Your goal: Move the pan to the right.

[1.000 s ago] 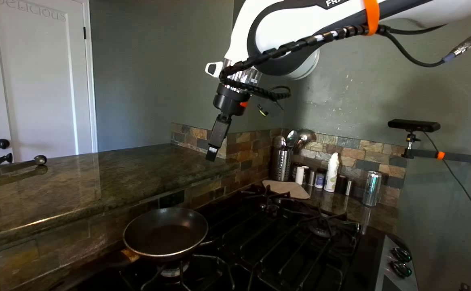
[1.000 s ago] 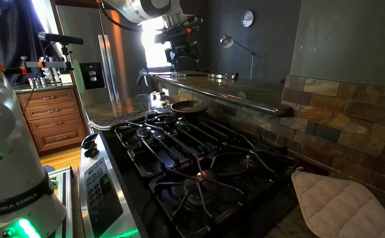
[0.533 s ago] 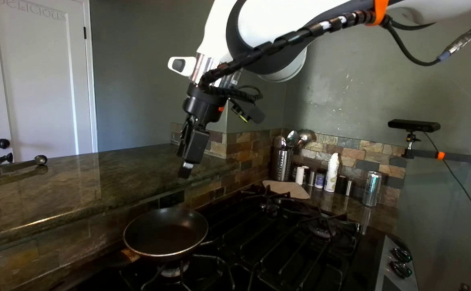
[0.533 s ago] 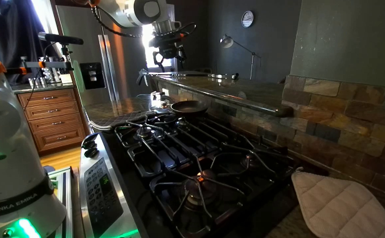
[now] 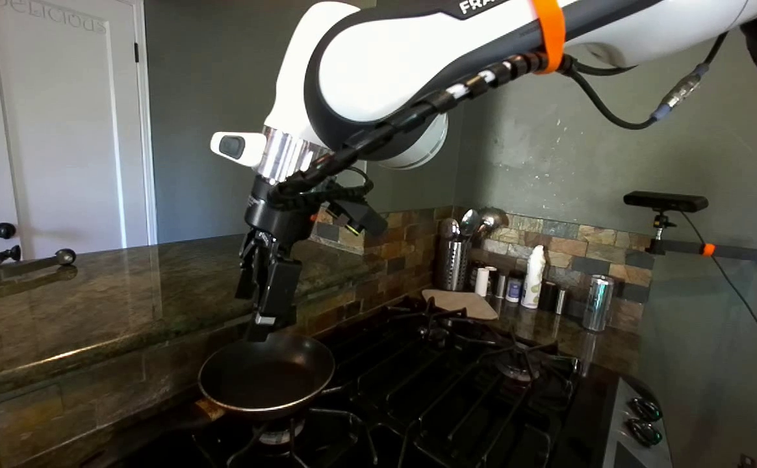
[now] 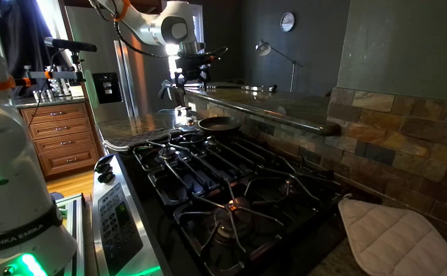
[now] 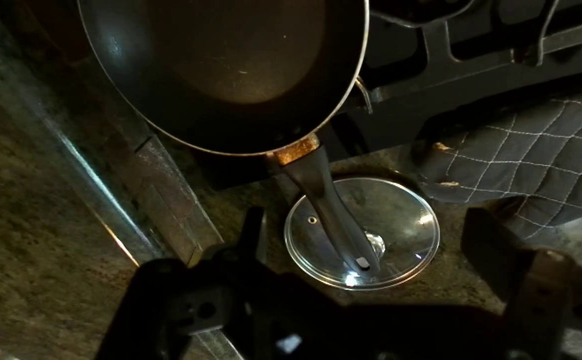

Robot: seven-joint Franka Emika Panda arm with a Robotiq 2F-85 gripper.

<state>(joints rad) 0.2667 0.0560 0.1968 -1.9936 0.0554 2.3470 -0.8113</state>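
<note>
The pan (image 5: pixel 274 377) is round, shallow and dark with a brownish inside. It sits on a burner at the stove's corner, beside the tiled wall, and also shows in an exterior view (image 6: pixel 220 123). In the wrist view the pan (image 7: pixel 241 75) fills the top, and its dark handle (image 7: pixel 335 215) points down toward my gripper. My gripper (image 7: pixel 364 215) is open and empty, with its fingers apart on either side of the handle's end in that view. In both exterior views the gripper (image 5: pixel 253 317) (image 6: pixel 194 88) hangs above the pan's handle side, not touching it.
A glass lid (image 7: pixel 400 210) lies on the counter below the handle. A dark quilted mitt (image 7: pixel 520 150) lies beside it. A raised stone ledge (image 5: pixel 157 279) runs along the pan's side. Stove grates (image 5: pixel 456 396) extend away from the pan. A light pot holder (image 6: pixel 403 234) lies at the stove's opposite end.
In an exterior view my gripper has moved left and down toward the pan, and the wrist has turned so both fingers show. The pan has not moved.
</note>
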